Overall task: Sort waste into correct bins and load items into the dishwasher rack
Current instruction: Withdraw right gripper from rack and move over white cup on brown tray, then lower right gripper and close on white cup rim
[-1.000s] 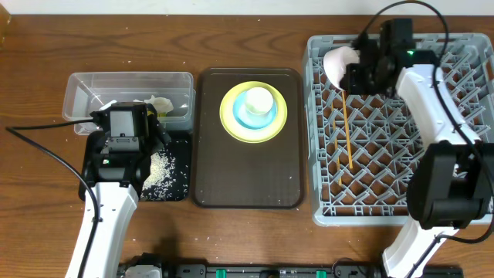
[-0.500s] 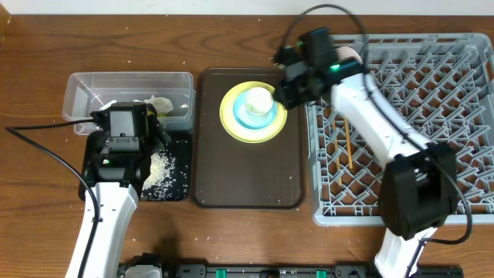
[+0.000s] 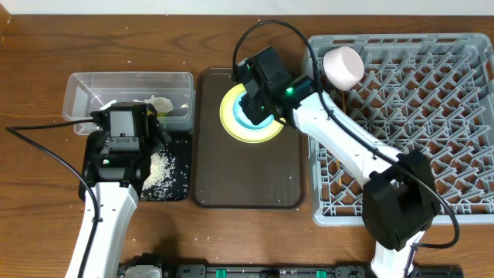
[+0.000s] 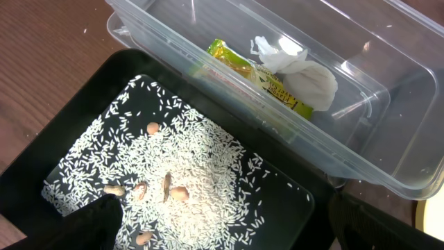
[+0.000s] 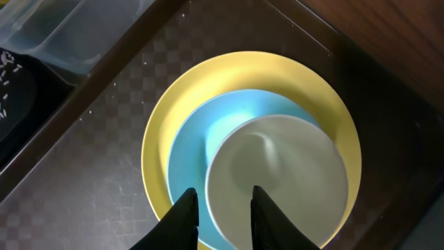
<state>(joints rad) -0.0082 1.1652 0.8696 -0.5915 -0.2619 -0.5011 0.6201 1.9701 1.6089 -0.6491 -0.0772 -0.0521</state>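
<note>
Rack (image 3: 455, 93): grey, on the table's right. Its right edge is cut off in the overhead view, and the right arm hides pegs along its left part.
Brown tray (image 3: 247, 177): between the bins and the rack, long axis running away from the robot.
Tub (image 3: 85, 93): clear, far left, long axis across the table.
Black tray (image 4: 90, 90): just beside the tub's near wall. In the overhead view it lies mostly under the left arm.
Plate (image 5: 180, 111): yellow, flat on the brown tray's far half, partly covered in the overhead view.
Right gripper (image 5: 222, 215): above the plate's stack, fingers slightly parted and holding nothing. The tips are in view, but contact cannot be told.
Left gripper (image 4: 222, 229): over the black tray, jaws wide, empty. Only dark finger parts show in the wrist view's bottom corners.
Blue bowl (image 5: 201, 139): upright on the plate.
Pink bowl (image 3: 343, 67): at the rack's far-left corner. Which way its mouth faces cannot be told.
Cup (image 5: 277, 180): in the blue bowl, its rim showing between the right fingers.
Tissue (image 4: 302, 73): crumpled in the tub, touching the wrapper.
Wrapper (image 4: 257, 73): in the tub, long axis along the tub's length.
Rice (image 4: 180, 180): scattered on the black tray, with a few brown bits among it.
</note>
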